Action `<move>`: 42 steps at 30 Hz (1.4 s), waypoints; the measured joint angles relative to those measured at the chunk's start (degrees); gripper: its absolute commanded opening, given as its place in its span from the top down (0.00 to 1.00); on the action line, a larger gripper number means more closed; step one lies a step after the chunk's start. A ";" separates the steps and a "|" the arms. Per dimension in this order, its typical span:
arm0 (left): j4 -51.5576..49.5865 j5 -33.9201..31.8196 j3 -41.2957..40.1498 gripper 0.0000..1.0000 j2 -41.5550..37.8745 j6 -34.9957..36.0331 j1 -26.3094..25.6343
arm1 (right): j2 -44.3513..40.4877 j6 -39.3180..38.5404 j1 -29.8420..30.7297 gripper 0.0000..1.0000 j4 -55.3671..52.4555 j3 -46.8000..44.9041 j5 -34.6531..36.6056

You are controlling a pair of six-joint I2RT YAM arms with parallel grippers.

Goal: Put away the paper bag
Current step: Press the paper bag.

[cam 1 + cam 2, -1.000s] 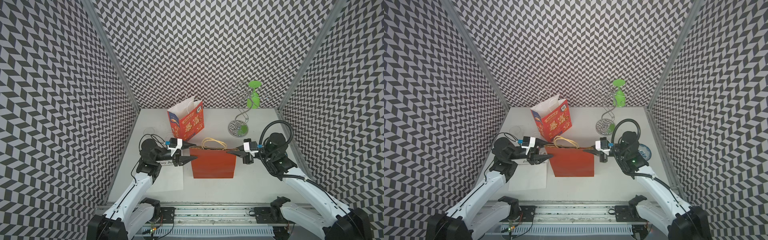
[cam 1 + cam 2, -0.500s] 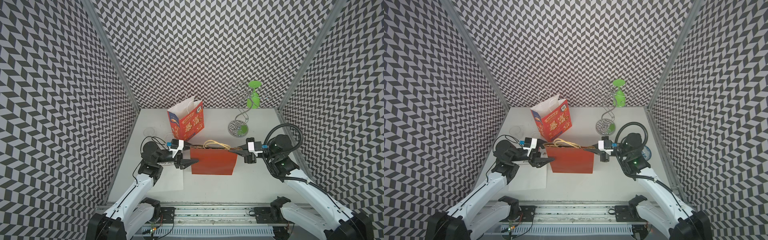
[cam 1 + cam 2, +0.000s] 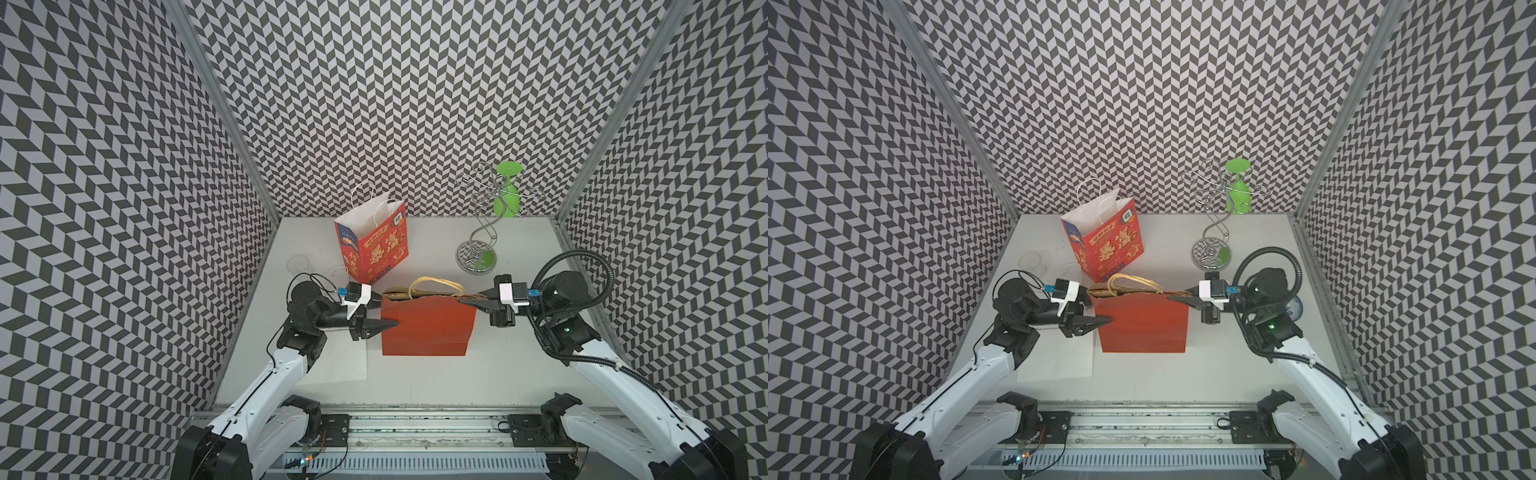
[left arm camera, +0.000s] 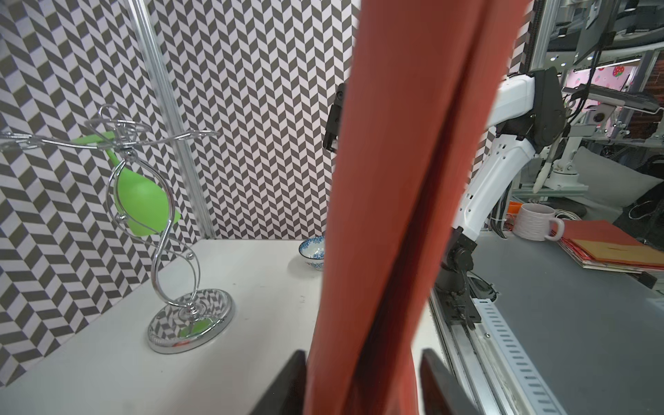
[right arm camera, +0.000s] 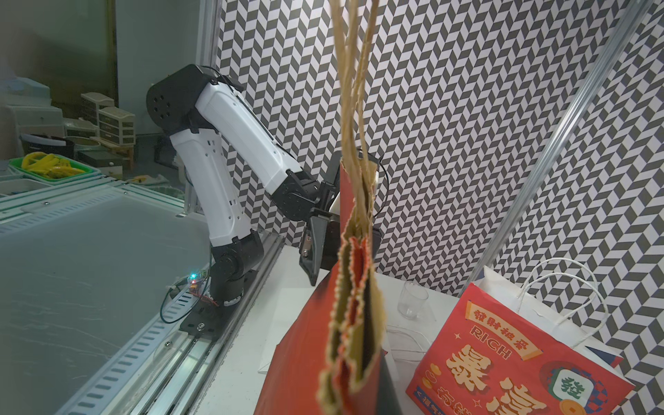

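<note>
The left fingers (image 3: 380, 325) have dropped from the top corner of the plain red paper bag (image 3: 428, 328) to partway down its side edge, and the right arm has drawn slightly outward. The bag stands upright on the bench (image 3: 519, 365), just in front of the printed gift bag (image 3: 374, 245) on the robot's side, pressed nearly flat with its tan handles (image 3: 434, 284) poking up. The right fingers (image 3: 478, 302) are clenched on the top corner away from the left arm, probably to keep the paper taut and standing. The left fingers are released and straddle the creased side fold, one against the paper and the other just clear. That looks like a setup for pinching the fold flat. Farther from the gift bag, a clear cup (image 3: 298, 262) sits on its left-arm side. A wire stand (image 3: 477, 257) carrying a green glass (image 3: 507, 199) sits on its right-arm side.
</note>
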 measured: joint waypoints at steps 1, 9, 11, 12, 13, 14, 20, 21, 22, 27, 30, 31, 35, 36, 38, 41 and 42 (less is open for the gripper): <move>-0.81 -0.20 0.00 0.31 0.00 0.55 -0.07 | -0.09 0.11 0.00 1.00 0.22 0.00 0.04; -6.82 1.05 0.02 0.84 1.44 5.84 -0.11 | -0.35 0.46 0.00 1.00 0.81 0.11 0.09; -7.80 1.66 0.02 0.89 1.55 6.73 -0.13 | -0.35 0.46 0.00 1.00 0.83 0.11 0.11; -7.91 1.79 0.02 0.86 1.53 7.26 -0.13 | -0.35 0.48 0.00 1.00 0.81 0.11 0.13; -8.00 2.01 0.02 0.66 1.53 7.93 -0.13 | -0.35 0.48 0.00 1.00 0.81 0.11 0.15; -8.22 2.03 0.04 0.45 1.53 8.22 -0.13 | -0.37 0.50 0.00 1.00 0.85 0.11 0.15; -10.88 0.79 0.04 0.22 1.53 9.60 -0.15 | -0.98 0.61 0.00 1.00 1.05 0.11 0.28; -11.50 0.61 0.04 0.27 1.53 10.14 -0.15 | -1.07 0.63 0.00 1.00 1.05 0.11 0.31; -12.22 0.46 0.04 0.34 1.53 10.82 -0.15 | -1.20 0.63 0.00 1.00 1.05 0.11 0.31; -15.76 0.79 0.50 0.67 2.47 14.21 -0.15 | -1.49 0.66 0.00 1.00 0.98 0.11 0.33; -17.33 1.20 1.14 0.84 2.86 15.45 -0.13 | -1.49 0.66 0.00 1.00 0.98 0.11 0.35; -17.94 1.42 1.42 0.86 2.86 15.72 -0.13 | -1.49 0.63 0.00 1.00 1.01 0.11 0.39; -18.97 1.73 2.51 0.35 2.78 16.15 -0.13 | -1.84 0.55 0.00 1.00 0.92 0.22 0.57; -18.71 1.66 2.78 0.31 2.69 15.74 -0.13 | -1.86 0.42 0.00 1.00 0.83 0.33 0.57; -15.96 1.46 2.82 0.21 1.97 11.98 -0.17 | -1.86 -0.37 0.00 1.00 -0.20 0.59 0.68; -7.69 -0.79 2.93 0.15 0.26 4.26 -1.25 | -1.84 -1.68 0.02 1.00 -2.29 0.83 0.98; -5.81 -1.79 3.23 0.16 -0.09 2.54 -1.92 | -1.79 -2.03 0.17 1.00 -2.91 0.83 1.01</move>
